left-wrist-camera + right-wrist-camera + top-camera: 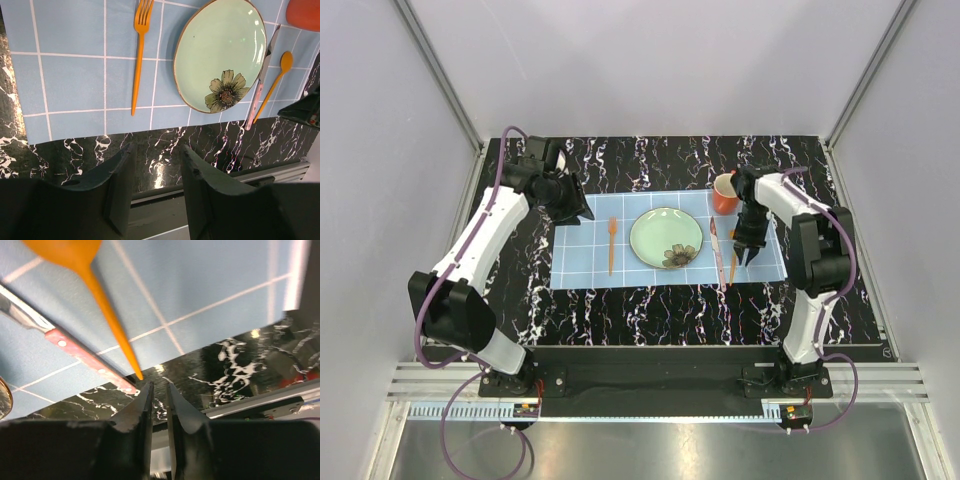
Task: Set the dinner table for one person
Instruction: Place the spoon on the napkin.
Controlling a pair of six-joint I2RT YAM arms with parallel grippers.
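Note:
The dinner table (650,165) is glossy black with white veins. On it lies a light blue gridded placemat (582,262) carrying a pale green flowered plate (665,238). An orange fork (612,245) lies left of the plate, and a pink-handled knife (715,250) and an orange spoon (732,260) lie right of it. A red cup (724,195) stands at the mat's far right corner. My left gripper (156,150) hangs open and empty over the mat's left end. My right gripper (159,386) hovers just off the spoon (100,295) handle's tip, its jaws a narrow gap apart, holding nothing.
White booth walls close in the table on three sides. An aluminium rail (650,380) runs along the near edge by the arm bases. In the left wrist view the right arm's dark body (302,107) shows beyond the spoon (275,80).

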